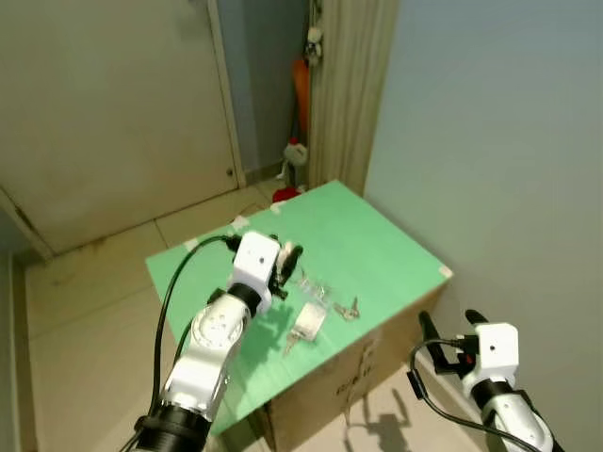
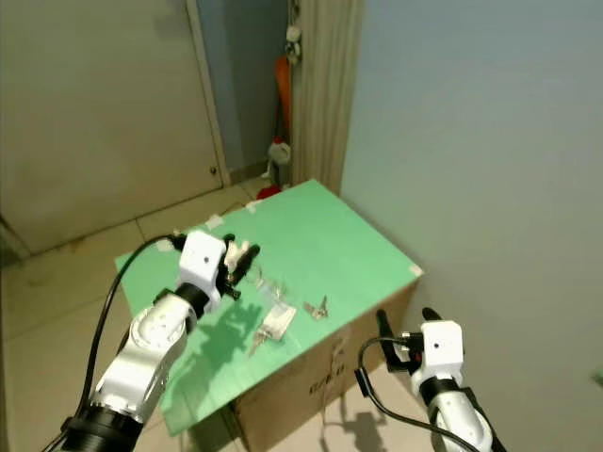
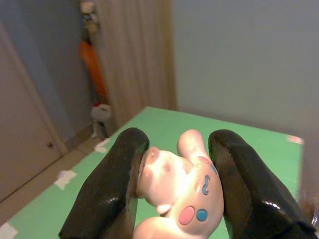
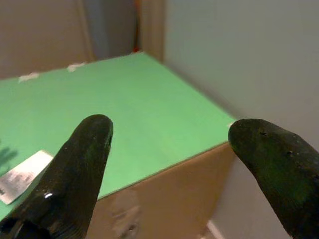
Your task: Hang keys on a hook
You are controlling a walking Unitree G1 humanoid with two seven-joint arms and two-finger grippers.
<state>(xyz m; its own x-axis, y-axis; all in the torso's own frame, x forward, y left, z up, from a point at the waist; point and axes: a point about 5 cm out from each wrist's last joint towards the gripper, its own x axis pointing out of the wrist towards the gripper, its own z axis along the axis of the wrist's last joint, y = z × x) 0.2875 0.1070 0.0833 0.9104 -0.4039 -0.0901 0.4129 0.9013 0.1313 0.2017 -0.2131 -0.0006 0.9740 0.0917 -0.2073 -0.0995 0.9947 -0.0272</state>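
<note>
My left gripper (image 1: 287,256) is over the green-topped box (image 1: 377,235), shut on a pale pink toy charm (image 3: 184,184) wedged between its black fingers (image 3: 112,184). From the charm a clear chain (image 1: 312,285) dangles in the air; a white tag (image 1: 308,320) and small metal keys (image 1: 349,309) lie separately on the green top. My right gripper (image 1: 448,325) is raised beside the box's near right corner, open, with nothing between its fingers (image 4: 75,169).
The green top rests on a cardboard box (image 1: 349,381) against a pale blue wall (image 1: 490,141) on the right. Behind it hang a beige curtain (image 1: 349,85) and an orange item (image 1: 301,89). A door (image 1: 122,104) and tiled floor (image 1: 85,311) lie to the left.
</note>
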